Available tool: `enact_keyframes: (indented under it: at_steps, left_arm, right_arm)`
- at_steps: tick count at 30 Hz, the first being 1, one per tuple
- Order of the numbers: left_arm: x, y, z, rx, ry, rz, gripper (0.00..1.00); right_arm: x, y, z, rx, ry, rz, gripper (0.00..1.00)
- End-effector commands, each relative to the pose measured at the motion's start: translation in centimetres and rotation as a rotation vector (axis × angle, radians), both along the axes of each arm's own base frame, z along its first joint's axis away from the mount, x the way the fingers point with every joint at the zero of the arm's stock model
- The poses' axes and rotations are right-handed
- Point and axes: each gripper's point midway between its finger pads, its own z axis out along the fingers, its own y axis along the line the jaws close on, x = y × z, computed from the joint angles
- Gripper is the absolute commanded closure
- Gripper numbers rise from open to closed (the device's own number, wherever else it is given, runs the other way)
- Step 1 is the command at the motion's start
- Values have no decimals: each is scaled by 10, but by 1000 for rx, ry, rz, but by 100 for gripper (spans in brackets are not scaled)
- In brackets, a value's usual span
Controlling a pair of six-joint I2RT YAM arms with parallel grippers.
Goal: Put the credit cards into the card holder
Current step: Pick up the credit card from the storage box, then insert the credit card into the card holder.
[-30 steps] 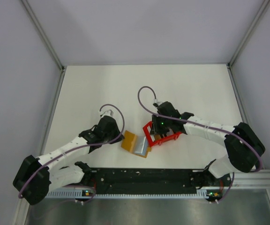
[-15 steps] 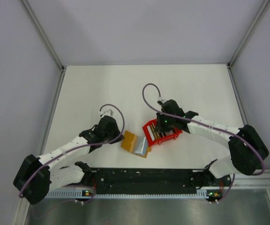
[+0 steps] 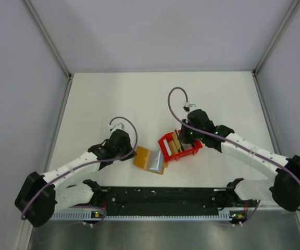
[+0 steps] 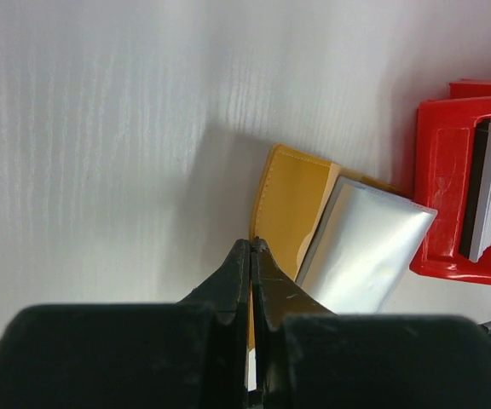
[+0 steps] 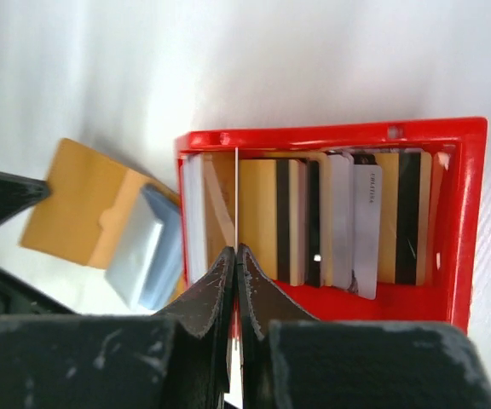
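Note:
The orange card holder (image 3: pixel 141 155) lies open on the table with a light blue card (image 3: pixel 157 164) partly inside it. My left gripper (image 3: pixel 130 152) is shut on the holder's left edge; in the left wrist view its gripper (image 4: pixel 251 244) pinches the orange flap (image 4: pixel 290 200) beside the blue card (image 4: pixel 365 247). My right gripper (image 3: pixel 183 139) is over the red tray (image 3: pixel 166 147). In the right wrist view the gripper (image 5: pixel 237 249) is shut on a thin card (image 5: pixel 237 196) seen edge-on, lifted above the other cards in the tray (image 5: pixel 331 134).
The red tray touches the holder's right side and also shows in the left wrist view (image 4: pixel 440 179). The holder (image 5: pixel 75 204) and blue card (image 5: pixel 147 247) lie left of the tray in the right wrist view. The black arm base rail (image 3: pixel 160 195) runs along the near edge.
My right arm has swung to the right and back, its wrist drawing away from the tray's left end, and its gripper has shut. The left arm and the holder have barely moved.

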Motion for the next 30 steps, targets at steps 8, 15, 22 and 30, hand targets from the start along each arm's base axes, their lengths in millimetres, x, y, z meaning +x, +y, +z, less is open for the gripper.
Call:
enact_keyframes:
  at_steps: [8,15,22,30]
  left_arm:
    - [-25,39,-40,96,118,178,100]
    - [-25,35,-41,57,103,171,100]
    - [-27,33,-46,51,114,170,100]
    - [-23,28,-43,28,100,162,100]
  right_arm:
    - [-30,67,27,310,47,85,100]
    - [-41,92,8,333,112,145,100]
    - [-50,113,-10,347,197,191,100]
    - [-62,153,4,404,207,332,100]
